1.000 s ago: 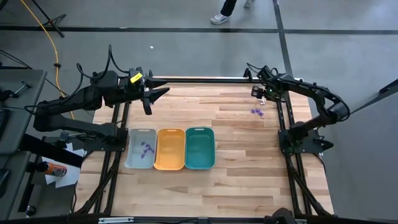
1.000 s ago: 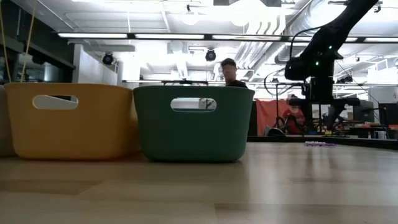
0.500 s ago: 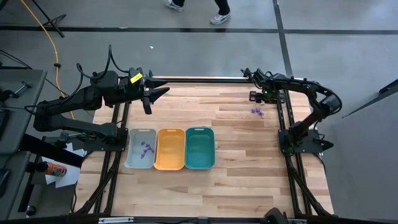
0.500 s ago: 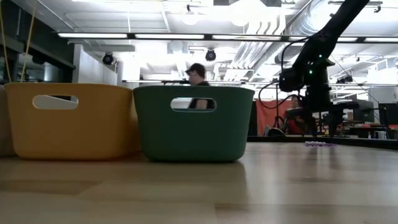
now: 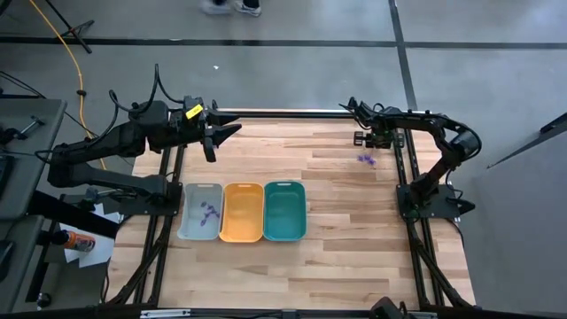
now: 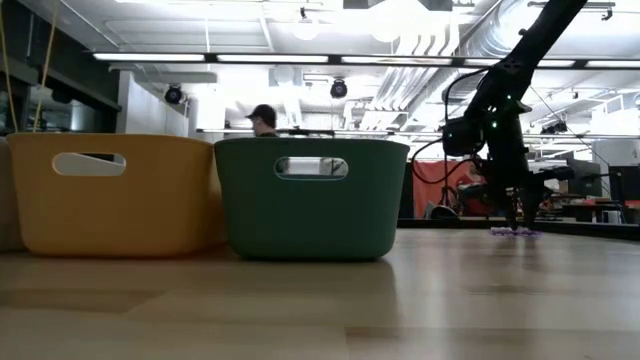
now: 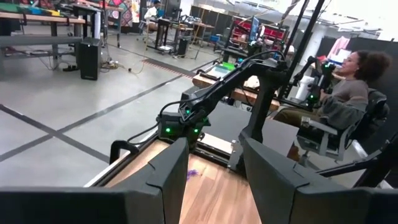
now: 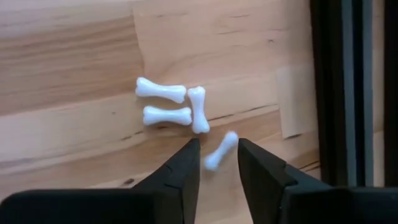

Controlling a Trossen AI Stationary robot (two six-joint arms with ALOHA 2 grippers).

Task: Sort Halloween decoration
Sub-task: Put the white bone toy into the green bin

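Note:
Several white bone-shaped pieces lie flat on the wood at the table's far right. My right gripper (image 8: 219, 152) points down over them, open. Its fingertips stand on either side of one slanted bone (image 8: 219, 151), with only slim gaps. Three more bones (image 8: 166, 116) lie just beyond. Purple pieces (image 5: 365, 160) lie on the table near that gripper (image 5: 367, 139), low over the table in the low view (image 6: 520, 222). More purple pieces (image 5: 208, 213) sit in the grey tray (image 5: 200, 190). My left gripper (image 7: 214, 180) waits open, raised at the far left (image 5: 221, 135).
The orange tray (image 5: 243, 188) and the teal tray (image 5: 284, 185) stand side by side next to the grey one, left of the table's middle. A black frame rail (image 8: 348, 93) runs close beside the bones. Bare wood stretches between the trays and the right arm.
My right gripper has sunk toward the table, tipping more steeply downward and ending low over the bones. In the room behind the table a person has walked across.

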